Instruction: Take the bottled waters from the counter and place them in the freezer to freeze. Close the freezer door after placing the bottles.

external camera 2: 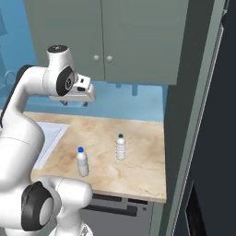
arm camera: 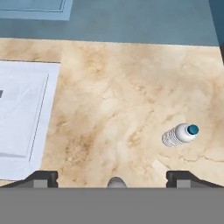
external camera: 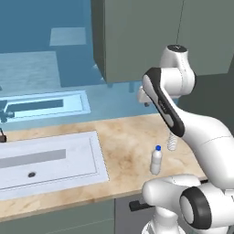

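Standing upright on the counter [external camera 2: 138,138] nearest the robot's base is one bottled water [external camera 2: 82,162], a whitish bottle with a blue cap; in the left base view this nearer bottle [external camera: 156,160] sits close to the counter's front edge, at about four o'clock from the sink [external camera: 50,162]. From the hand view, the gripper [arm camera: 112,177] hangs high above the worktop, its two dark finger tips [arm camera: 43,178] set wide apart at the bottom of the frame with nothing between them, so the pincer is open and empty. A small rounded pale shape pokes up midway between those tips; what it is cannot be told for sure.

Farther back stands the second bottled water [external camera 2: 120,147], also upright, capped in a darker teal-blue, at roughly one o'clock from the first and well apart from it. In the hand view this second bottle [arm camera: 180,134] appears at about two o'clock from the gripper, seen nearly from above. In the left base view the arm covers only its top.

Beyond both bottles the blue wall rises behind the counter, with grey-green wall cabinets [external camera 2: 101,41] hanging above. At three o'clock from the counter, in the right base view, the freezer [external camera 2: 216,138] stands tall and dark against the counter's end.
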Robot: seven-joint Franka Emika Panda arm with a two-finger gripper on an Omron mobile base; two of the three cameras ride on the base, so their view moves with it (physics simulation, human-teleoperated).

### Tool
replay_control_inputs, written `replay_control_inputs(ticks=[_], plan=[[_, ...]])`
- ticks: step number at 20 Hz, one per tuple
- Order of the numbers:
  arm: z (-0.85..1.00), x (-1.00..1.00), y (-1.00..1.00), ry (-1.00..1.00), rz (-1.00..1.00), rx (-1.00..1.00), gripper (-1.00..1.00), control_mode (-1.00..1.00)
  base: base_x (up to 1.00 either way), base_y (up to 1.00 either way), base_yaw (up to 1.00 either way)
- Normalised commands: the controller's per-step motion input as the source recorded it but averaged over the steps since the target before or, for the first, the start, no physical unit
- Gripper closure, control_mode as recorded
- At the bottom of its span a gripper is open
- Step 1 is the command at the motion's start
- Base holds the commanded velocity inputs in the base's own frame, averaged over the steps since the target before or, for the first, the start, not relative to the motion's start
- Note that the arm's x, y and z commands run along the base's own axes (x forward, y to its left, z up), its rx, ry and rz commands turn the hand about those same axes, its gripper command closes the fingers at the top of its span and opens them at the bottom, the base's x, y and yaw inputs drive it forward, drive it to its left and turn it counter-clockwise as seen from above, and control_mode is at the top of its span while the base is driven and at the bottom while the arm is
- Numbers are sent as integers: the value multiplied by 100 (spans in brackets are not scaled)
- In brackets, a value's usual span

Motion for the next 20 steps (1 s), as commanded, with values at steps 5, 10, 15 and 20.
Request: replay_control_inputs(ticks=[5,10,15,20], plan=[[0,0,0,0,0,0,-100,100,-23,18,-17],[0,0,0,0,0,0,-100,100,-29,32,-28],[0,0,0,0,0,0,-100,100,-42,35,-19],[0,0,0,0,0,0,-100,100,-33,35,-14]])
